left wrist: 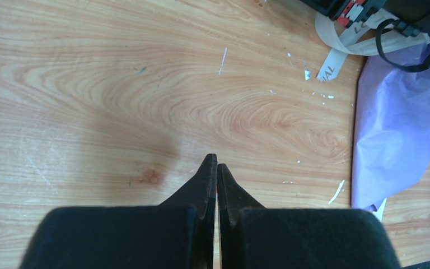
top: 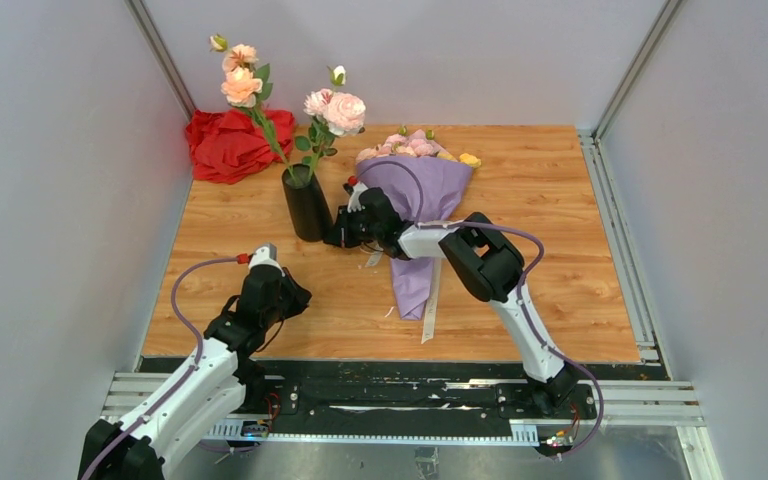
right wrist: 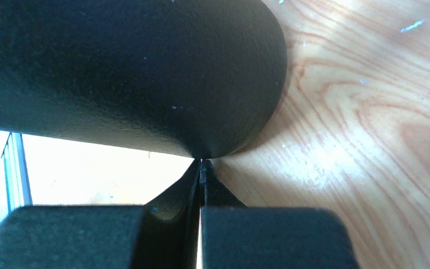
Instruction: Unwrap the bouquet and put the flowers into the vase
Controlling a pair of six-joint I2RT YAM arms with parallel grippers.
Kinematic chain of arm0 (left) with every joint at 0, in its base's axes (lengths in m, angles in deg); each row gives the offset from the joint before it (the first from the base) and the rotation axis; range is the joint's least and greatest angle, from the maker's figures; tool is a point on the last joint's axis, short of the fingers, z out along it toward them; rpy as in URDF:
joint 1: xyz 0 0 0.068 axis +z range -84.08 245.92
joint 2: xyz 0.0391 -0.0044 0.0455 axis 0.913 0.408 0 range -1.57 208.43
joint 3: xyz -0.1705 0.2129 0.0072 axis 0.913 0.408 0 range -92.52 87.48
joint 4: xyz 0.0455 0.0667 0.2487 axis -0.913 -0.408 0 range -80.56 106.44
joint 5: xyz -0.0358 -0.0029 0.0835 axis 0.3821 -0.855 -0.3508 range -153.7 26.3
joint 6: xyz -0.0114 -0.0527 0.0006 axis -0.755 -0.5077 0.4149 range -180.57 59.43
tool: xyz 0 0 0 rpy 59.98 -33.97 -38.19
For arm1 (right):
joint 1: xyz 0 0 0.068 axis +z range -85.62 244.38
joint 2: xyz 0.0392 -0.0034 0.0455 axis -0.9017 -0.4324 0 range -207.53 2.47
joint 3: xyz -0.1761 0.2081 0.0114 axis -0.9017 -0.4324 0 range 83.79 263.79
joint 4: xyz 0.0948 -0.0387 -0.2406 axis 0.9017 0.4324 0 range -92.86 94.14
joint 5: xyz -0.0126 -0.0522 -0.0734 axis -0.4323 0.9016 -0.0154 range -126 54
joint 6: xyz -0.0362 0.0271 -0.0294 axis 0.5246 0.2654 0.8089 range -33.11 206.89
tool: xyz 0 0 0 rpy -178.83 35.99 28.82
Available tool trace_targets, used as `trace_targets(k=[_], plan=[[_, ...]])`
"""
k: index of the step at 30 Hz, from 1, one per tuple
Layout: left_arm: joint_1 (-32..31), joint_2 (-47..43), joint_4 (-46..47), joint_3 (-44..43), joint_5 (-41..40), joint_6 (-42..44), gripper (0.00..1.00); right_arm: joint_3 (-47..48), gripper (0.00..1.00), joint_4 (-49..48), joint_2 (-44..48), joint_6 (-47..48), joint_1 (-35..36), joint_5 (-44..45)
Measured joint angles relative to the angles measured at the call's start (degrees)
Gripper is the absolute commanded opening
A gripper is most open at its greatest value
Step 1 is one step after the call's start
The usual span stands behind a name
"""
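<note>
The bouquet (top: 422, 205) lies on the wooden table, a lilac paper cone with its point toward me; its paper (left wrist: 397, 123) also shows at the right of the left wrist view. The flowers (top: 415, 147), small pink and yellow blooms, stick out of its far end. The black vase (top: 307, 207) stands upright just left of it and holds two taller rose stems (top: 260, 110). My right gripper (top: 337, 234) is shut, tips (right wrist: 201, 162) against the vase's (right wrist: 145, 73) lower side. My left gripper (top: 295, 296) hovers shut over bare wood (left wrist: 216, 159), holding nothing.
A red cloth (top: 235, 142) is bunched in the far left corner. A cream ribbon (top: 430, 300) trails from the cone toward the near edge, and its printed end (left wrist: 341, 47) lies beside the paper. Grey walls close in both sides.
</note>
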Motion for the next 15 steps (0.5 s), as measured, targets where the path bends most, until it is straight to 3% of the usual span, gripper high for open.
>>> trace_targets(k=[15], plan=[[0.0, -0.2, -1.6, -0.6, -1.1, 0.6, 0.00, 9.4, 0.00, 2.5, -5.4, -0.2, -0.9, -1.1]])
